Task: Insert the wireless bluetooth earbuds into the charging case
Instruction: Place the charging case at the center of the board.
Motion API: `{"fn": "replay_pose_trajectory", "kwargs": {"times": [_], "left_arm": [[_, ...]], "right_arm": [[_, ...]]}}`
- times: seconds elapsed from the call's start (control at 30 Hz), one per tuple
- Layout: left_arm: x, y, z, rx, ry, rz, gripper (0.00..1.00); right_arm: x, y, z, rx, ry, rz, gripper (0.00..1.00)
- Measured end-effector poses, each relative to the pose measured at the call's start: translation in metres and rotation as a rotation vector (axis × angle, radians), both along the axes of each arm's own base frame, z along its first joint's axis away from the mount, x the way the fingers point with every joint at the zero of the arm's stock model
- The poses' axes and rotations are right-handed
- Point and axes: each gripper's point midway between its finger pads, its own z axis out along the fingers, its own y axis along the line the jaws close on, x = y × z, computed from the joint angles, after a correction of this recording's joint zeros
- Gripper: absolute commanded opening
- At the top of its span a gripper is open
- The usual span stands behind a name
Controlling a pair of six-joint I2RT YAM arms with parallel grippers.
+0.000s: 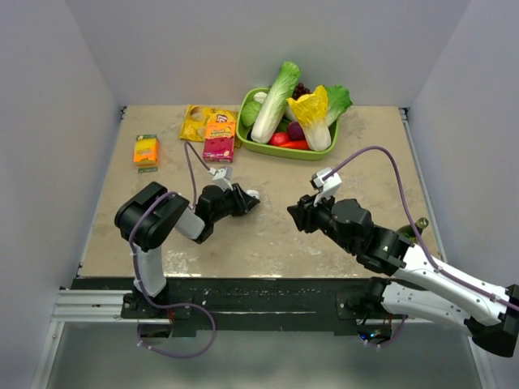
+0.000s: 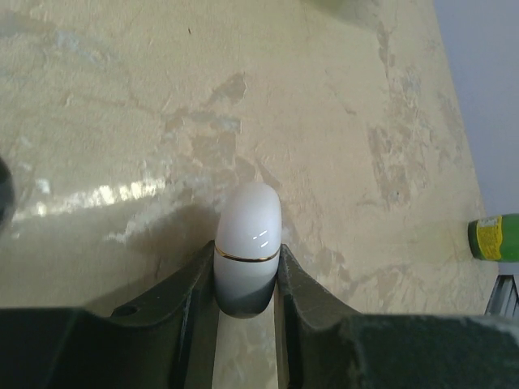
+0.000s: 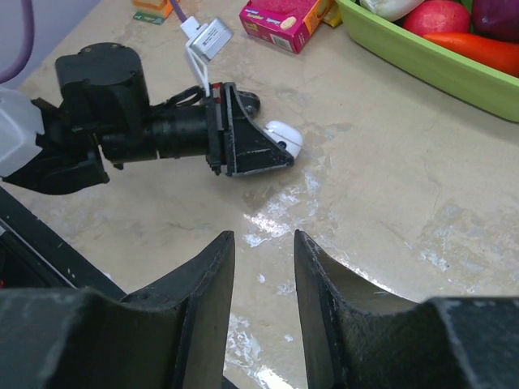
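The tan worktop [image 1: 268,243] is the biggest thing here, and two arms reach over it from the near edge. The left arm [image 1: 150,219] bends in toward the middle. The right arm [image 1: 422,267] comes from the near right corner and points toward the middle too. At the far edge, a bit right of the middle, sits a green tray [image 1: 280,151] full of toy vegetables, with a long pale cabbage [image 1: 276,101] lying across it. Just left of the tray are a yellow packet [image 1: 197,121] and a pink snack box [image 1: 219,147]. An orange box [image 1: 146,151] sits apart from them, near the far left corner. The left gripper [image 2: 247,261] is pinching the charging case [image 2: 247,243] from both sides, one finger on each side of its lower half. The case is near the middle of the worktop, a little to the left. It is white, smooth and round like an egg, with a thin gold line around it, and its lid is down. It is very low over the worktop, but I cannot tell if it touches. The right gripper [image 3: 261,251] is near the case, facing it, with its fingers spread apart and nothing between them. A small green thing with a yellow label [image 2: 495,237] sits near the right edge.
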Motion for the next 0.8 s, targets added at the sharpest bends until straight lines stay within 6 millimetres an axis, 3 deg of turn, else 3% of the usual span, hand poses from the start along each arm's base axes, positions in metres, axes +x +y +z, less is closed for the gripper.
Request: {"fn": "replay_pose_trajectory", "kwargs": {"times": [0.03, 0.13, 0.47, 0.5, 0.53, 0.67, 0.8], "left_arm": [[0.007, -0.002, 0.000, -0.007, 0.000, 0.002, 0.19], [0.025, -0.006, 0.000, -0.020, -0.003, 0.004, 0.37], [0.039, -0.005, 0.006, -0.030, -0.010, 0.009, 0.61], [0.040, -0.004, 0.008, -0.023, -0.013, 0.013, 0.80], [0.039, -0.001, 0.009, -0.013, -0.010, 0.022, 0.88], [0.033, 0.013, 0.022, 0.031, -0.013, 0.063, 0.96], [0.015, 0.036, 0.034, 0.085, 0.017, 0.127, 1.00]], "right_arm": [[0.000, 0.000, 0.000, 0.002, -0.001, 0.000, 0.40], [0.000, 0.000, 0.000, 0.005, 0.001, -0.001, 0.41], [-0.002, -0.003, 0.007, 0.028, -0.010, -0.003, 0.45], [-0.002, -0.003, 0.007, 0.027, -0.010, -0.004, 0.45], [-0.002, -0.003, 0.007, 0.026, -0.009, -0.004, 0.45], [-0.002, -0.004, 0.007, 0.028, -0.007, -0.007, 0.46], [-0.002, -0.005, 0.008, 0.035, -0.010, -0.012, 0.49]]}}
